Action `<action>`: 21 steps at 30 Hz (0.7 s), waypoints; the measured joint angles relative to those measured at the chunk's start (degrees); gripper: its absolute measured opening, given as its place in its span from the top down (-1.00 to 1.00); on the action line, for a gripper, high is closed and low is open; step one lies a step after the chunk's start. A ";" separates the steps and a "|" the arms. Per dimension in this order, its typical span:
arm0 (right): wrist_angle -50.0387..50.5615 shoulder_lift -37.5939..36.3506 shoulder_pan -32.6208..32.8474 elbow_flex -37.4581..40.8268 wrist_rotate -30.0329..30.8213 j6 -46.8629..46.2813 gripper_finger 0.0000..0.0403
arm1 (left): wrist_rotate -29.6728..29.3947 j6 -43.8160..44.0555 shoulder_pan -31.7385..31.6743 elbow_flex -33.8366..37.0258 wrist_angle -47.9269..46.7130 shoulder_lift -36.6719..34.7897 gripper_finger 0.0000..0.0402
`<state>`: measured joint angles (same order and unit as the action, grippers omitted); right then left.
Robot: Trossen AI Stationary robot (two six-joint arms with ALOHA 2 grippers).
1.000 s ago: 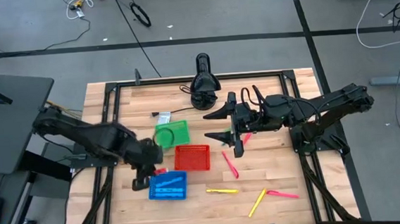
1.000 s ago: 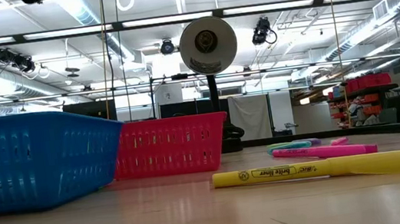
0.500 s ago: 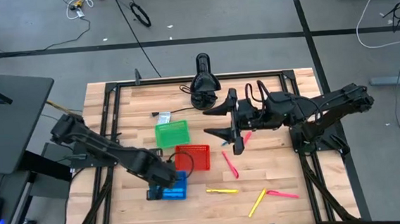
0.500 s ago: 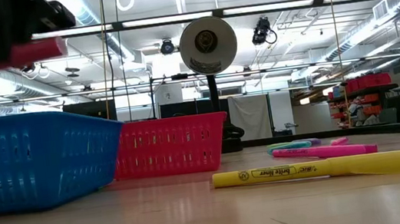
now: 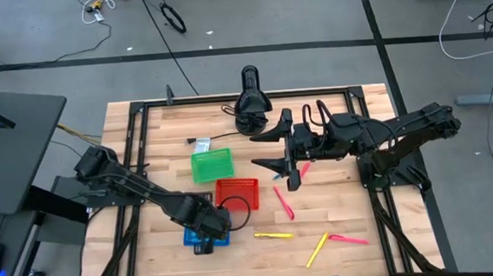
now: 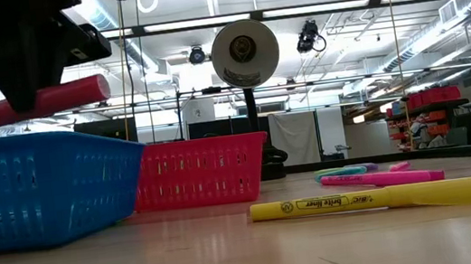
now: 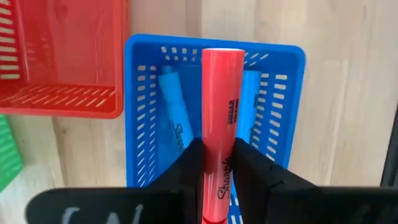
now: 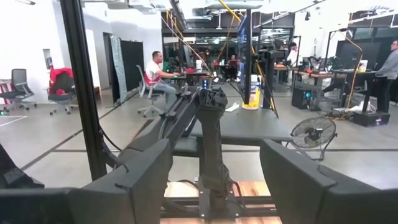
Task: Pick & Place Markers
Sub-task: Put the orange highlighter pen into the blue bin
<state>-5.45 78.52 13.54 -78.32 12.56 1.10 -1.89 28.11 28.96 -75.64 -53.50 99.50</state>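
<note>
My left gripper point(image 5: 208, 236) hangs over the blue basket point(image 5: 194, 239) near the table's front edge, shut on a red marker point(image 7: 222, 93). In the low view the red marker point(image 6: 36, 103) floats just above the blue basket's rim point(image 6: 37, 144). Two blue markers point(image 7: 171, 112) lie on the basket's floor. Pink markers point(image 5: 283, 202) and yellow markers point(image 5: 273, 235) lie flat on the table to the right. My right gripper point(image 5: 256, 155) stands open, raised over the table's far middle, holding nothing. My left gripper pinches the red marker's barrel at its printed label point(image 7: 222, 134) between its two fingers point(image 7: 189, 168). The fingers come from above, pointing steeply down, and lie across the marker. The marker is lifted clear above the blue basket, nearly level, one end a little higher.
A red basket point(image 5: 236, 193) stands just beyond the blue one and a green basket point(image 5: 212, 165) farther back. A black lamp point(image 5: 251, 103) stands at the table's far edge. A yellow highlighter point(image 6: 381, 198) lies on bare wood toward the right.
My left gripper has gone toward the table's near edge and somewhat to the right, and down, from beside the green basket to above the blue basket. It has kept the red marker, which has sunk into the low view and now tilts slightly.
</note>
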 joint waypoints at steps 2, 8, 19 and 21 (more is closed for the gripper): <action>0.11 0.00 0.00 0.00 -0.02 0.42 -0.25 | -0.54 0.41 0.33 0.74 2.68 -0.08 0.69; 0.31 0.00 0.00 0.00 -0.05 1.05 -0.25 | -1.27 1.48 1.24 3.80 3.73 -0.06 0.69; 0.35 0.00 0.00 0.00 -0.04 1.14 -0.25 | -1.96 1.19 -0.23 9.28 10.05 -0.06 0.70; 0.35 0.00 0.00 0.00 -0.04 1.14 -0.25 | -1.34 1.22 -0.32 10.27 12.21 -0.06 0.70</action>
<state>-5.10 78.52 13.54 -78.32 12.51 2.24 -3.24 29.32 28.64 -65.37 -41.29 99.44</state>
